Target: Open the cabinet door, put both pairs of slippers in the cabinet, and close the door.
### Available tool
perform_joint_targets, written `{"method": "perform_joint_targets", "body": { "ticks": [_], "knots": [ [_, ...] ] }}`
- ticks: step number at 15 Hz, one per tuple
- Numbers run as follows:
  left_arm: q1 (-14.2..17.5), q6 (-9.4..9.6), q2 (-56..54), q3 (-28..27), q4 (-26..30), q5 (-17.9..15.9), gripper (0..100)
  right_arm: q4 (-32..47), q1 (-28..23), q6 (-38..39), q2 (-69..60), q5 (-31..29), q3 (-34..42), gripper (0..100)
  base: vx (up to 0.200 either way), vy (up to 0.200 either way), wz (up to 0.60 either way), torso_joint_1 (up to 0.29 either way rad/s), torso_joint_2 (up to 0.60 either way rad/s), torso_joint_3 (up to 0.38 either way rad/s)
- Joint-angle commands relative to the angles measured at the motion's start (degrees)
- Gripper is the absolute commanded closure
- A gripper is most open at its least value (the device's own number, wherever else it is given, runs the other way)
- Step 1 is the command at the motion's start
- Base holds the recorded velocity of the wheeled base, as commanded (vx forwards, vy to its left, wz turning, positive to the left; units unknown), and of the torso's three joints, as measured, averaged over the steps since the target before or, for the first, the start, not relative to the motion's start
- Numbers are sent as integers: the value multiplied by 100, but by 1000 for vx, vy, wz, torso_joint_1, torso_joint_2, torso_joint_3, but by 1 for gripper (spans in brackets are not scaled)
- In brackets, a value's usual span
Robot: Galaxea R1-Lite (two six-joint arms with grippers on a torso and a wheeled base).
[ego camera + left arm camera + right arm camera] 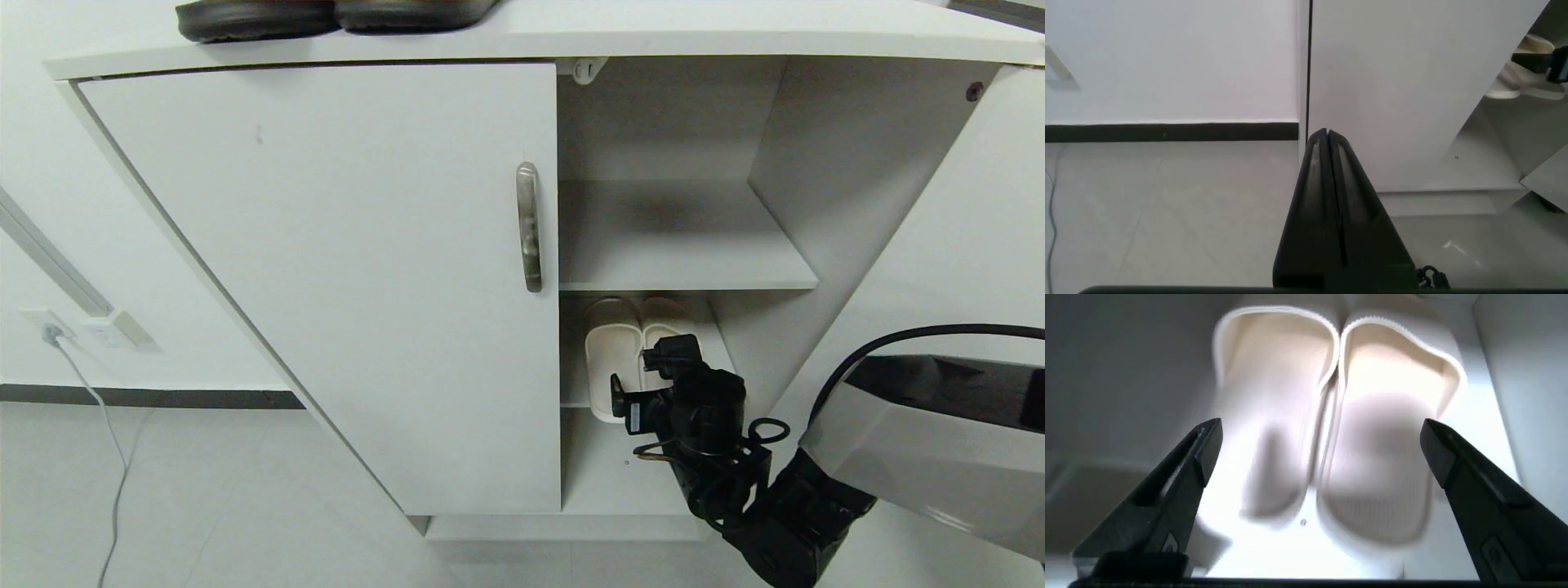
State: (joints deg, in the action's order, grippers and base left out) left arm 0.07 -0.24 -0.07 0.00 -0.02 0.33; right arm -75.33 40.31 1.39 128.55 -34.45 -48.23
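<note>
A white cabinet (326,269) stands with its left door shut and its right side open. A pair of cream slippers (624,347) lies side by side on the lower shelf inside; the same cream slippers (1331,457) show close up in the right wrist view. My right gripper (1319,465) is open just in front of them, one finger (1167,498) off each outer side, touching nothing. A dark pair of slippers (326,16) rests on the cabinet top. My left gripper (1328,143) is shut and empty, low near the floor, left of the cabinet.
The shut door has a metal handle (529,224) at its right edge. An upper shelf (678,245) sits above the cream slippers. The open right door (963,245) stands at the far right. A wall socket and cable (57,339) are at the left, over tiled floor.
</note>
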Motion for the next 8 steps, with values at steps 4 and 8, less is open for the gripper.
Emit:
{"method": "perform_joint_targets", "body": {
  "ticks": [4,8],
  "knots": [
    [1,-2,7,0,-6,2,100,-70,143,2,-278,0,375,0,0,0,0,0,0,0],
    [1,-11,7,0,-6,2,100,-79,161,2,-278,0,402,0,0,0,0,0,0,0]
  ]
}}
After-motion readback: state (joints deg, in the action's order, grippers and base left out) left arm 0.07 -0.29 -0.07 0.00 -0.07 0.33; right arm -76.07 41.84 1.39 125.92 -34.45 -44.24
